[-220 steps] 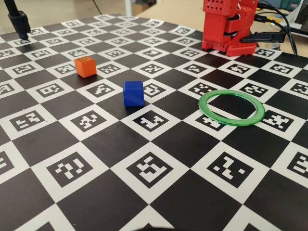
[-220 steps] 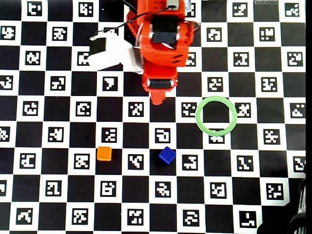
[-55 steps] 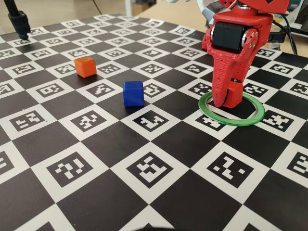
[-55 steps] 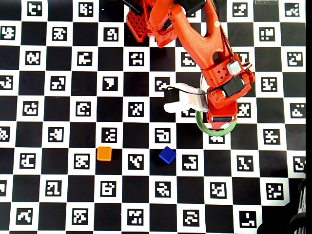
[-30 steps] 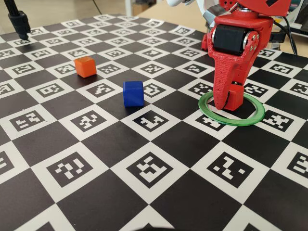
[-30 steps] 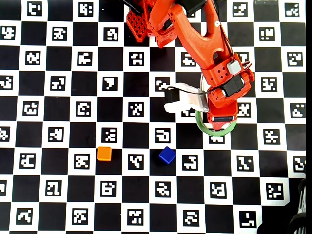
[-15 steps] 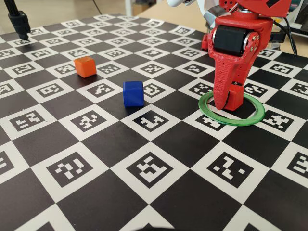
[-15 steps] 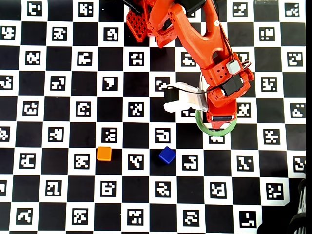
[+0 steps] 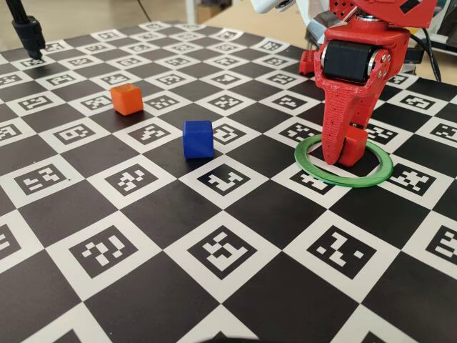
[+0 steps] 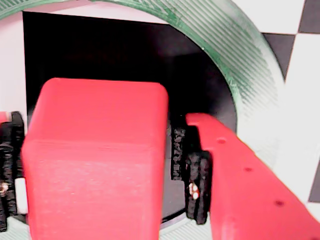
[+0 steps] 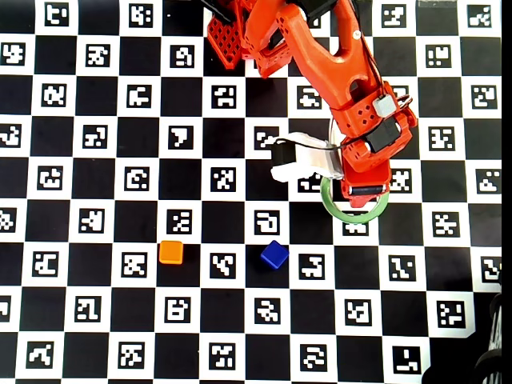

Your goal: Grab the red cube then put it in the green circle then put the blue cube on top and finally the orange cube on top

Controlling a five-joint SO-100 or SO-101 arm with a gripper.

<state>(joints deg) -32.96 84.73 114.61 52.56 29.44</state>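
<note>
Red cube (image 10: 95,160) inside green ring (image 9: 345,161) | gripper (image 9: 341,154) apparently released, gap beside cube | blue cube (image 9: 198,138), orange cube (image 9: 127,98) apart on surface (image 9: 214,286)

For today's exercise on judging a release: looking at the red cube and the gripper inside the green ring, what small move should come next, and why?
Probably open a little wider and lift straight up. In the wrist view the small matte red plastic cube sits inside the thin translucent green plastic ring, and a gap shows between it and one finger of the gripper, so it seems released. The blue cube waits.
</note>
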